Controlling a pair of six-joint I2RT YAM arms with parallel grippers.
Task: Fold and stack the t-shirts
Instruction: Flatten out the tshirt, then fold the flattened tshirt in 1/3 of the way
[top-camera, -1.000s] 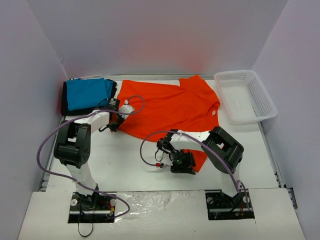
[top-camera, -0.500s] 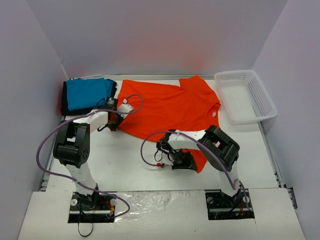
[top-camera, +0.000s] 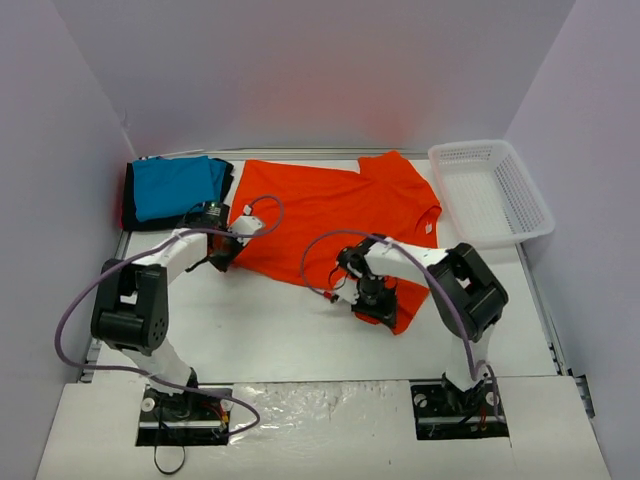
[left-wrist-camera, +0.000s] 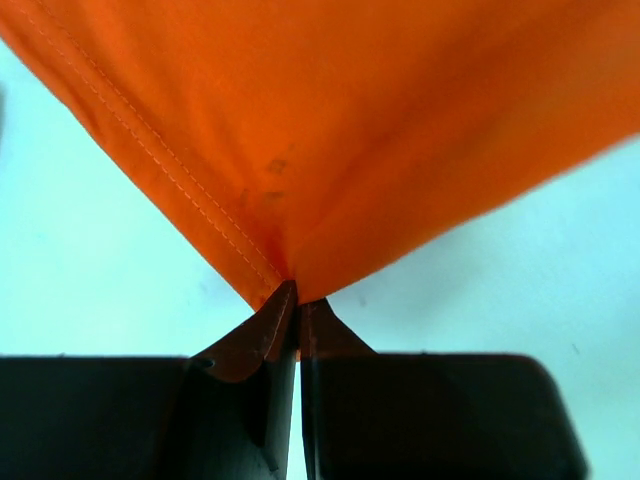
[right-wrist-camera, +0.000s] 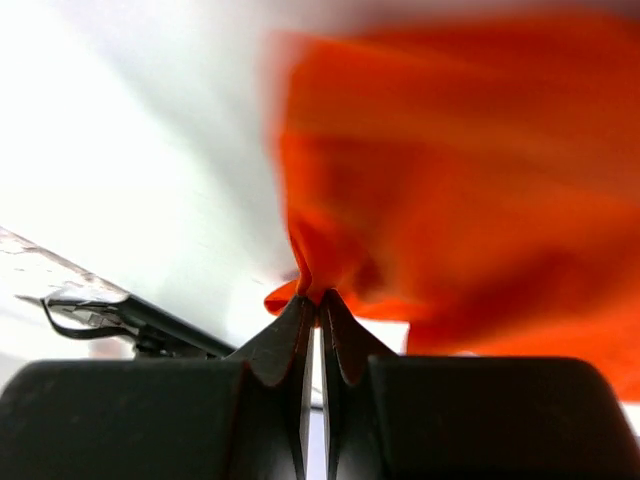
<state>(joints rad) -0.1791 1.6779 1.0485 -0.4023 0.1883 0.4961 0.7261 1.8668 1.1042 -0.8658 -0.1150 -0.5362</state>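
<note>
**Grip now closed on both near corners of the orange shirt**

Turquoise t-shirt (top-camera: 175, 187) lies folded on the black t-shirt (top-camera: 128, 212) at the far-left corner of the desk (top-camera: 270, 320), and that pile looks unchanged. Just beside it, the left jaws stay pressed together on the hemmed left corner of the orange-red t-shirt (top-camera: 340, 215). The left wrist view shows the stitched edge running straight into the pinch. The left arm's elbow has swung outward since a second ago, while its tip has barely moved.

The orange-red t-shirt itself is spread flat across the middle of the desk, its collar end towards the white basket (top-camera: 478, 150).

The real change is on the right. A second ago the right jaws stood partly apart over the near-right corner. They have since snapped together, and the right wrist view shows a small bunch of orange cloth caught between their tips. The arm has also moved slightly towards the back of the desk.

With two corners pinched, the pair looks ready to lift that edge and carry it over for the first fold. The basket at far right plays no part.
</note>
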